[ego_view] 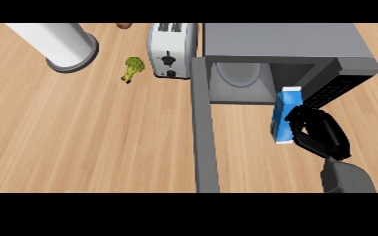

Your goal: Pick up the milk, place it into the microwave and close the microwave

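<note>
Wood made up the big surface (88, 130). At the far right sat the grey microwave (280, 40). Its door (205, 130) stood wide open, reaching toward the near edge. The toaster (172, 50) stood just left of the microwave. Only the right hand (319, 132) showed, and its fingers were curled around the blue milk (284, 107). The milk was just in front of the microwave's mouth, at the right side, close to the dark wall there. I think that was the danger. If the hand pushed straight in, the milk could bump that wall and tip. If the milk stopped too near the mouth, the door could hit it and not shut. The little broccoli (132, 69) lay far left, out of the way.
</note>
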Motion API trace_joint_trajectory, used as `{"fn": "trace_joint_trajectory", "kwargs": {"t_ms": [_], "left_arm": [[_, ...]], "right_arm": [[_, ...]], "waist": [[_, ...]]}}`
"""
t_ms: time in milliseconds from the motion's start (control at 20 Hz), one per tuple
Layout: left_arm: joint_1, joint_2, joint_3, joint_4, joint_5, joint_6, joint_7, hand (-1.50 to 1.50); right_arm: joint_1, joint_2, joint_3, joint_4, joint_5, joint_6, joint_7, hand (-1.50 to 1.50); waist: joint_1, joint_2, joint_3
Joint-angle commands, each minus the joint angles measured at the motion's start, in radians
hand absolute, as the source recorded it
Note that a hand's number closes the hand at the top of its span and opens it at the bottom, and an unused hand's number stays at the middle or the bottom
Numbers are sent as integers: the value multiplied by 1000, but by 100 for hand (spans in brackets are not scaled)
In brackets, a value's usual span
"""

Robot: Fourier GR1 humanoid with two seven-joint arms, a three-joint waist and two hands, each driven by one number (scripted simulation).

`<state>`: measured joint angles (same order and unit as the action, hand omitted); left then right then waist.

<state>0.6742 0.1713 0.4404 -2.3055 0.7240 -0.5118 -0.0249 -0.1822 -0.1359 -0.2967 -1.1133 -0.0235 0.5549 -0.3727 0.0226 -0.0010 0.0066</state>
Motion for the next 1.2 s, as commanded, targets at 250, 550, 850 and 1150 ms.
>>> {"fn": "trace_joint_trajectory", "kwargs": {"t_ms": [250, 550, 850, 1150], "left_arm": [[50, 24, 55, -13, 129, -57, 7, -150], [53, 31, 72, -65, 165, -17, 59, -150], [-21, 55, 86, 48, 153, -53, 55, -150], [-25, 74, 110, 5, 184, -37, 85, -150]], "right_arm": [[-84, 133, 78, 236, 268, -483, -399, 150], [-338, 97, -23, 485, 257, -565, -435, 150], [-510, 51, -34, 641, 273, -602, -387, 150], [-647, -26, -60, 778, 276, -610, -359, 150]], "waist": [[21, 5, -4], [20, 10, -4], [23, 15, -5], [38, 21, -4]]}}
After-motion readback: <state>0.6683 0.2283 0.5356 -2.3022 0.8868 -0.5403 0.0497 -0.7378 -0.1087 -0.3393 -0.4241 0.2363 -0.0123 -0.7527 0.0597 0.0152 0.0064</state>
